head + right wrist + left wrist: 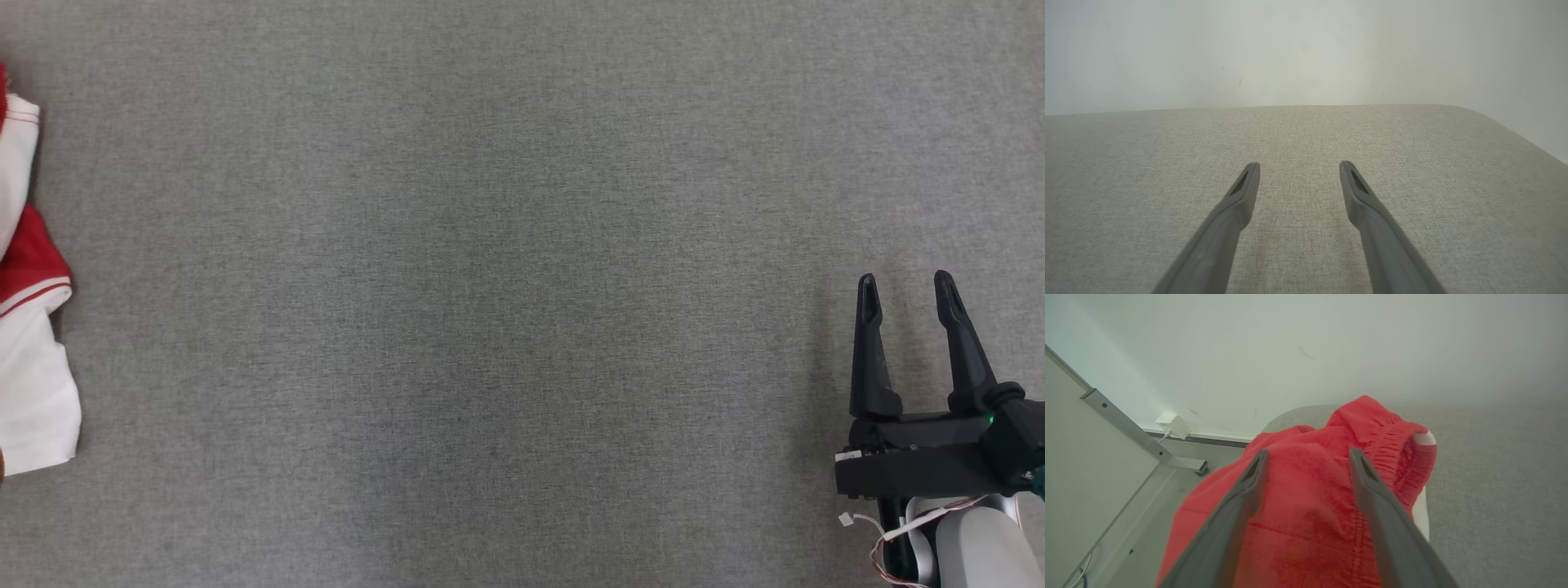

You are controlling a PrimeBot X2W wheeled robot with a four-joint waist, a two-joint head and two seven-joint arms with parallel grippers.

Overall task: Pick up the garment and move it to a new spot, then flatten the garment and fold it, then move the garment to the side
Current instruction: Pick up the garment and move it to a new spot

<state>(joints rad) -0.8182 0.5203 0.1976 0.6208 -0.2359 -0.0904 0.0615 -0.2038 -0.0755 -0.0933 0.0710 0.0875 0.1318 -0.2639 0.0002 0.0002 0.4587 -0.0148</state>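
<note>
The red and white garment [33, 327] lies bunched at the far left edge of the head view on the grey fabric-covered desk [490, 286], its white panels trimmed with thin red stripes. In the left wrist view the left end effector [1309, 451] hangs over the garment's red knit, its 2 dark fingers spread apart with red cloth showing between them and gripping nothing; a ribbed red hem and a patch of white sit just right of the fingertips, near the desk's rounded corner. Beyond that corner a small white plug box [1173, 424] sits at the foot of the pale wall [1306, 347]. The right end effector [906, 280] rests at the lower right, well apart from the garment, fingers parted above bare fabric
</note>
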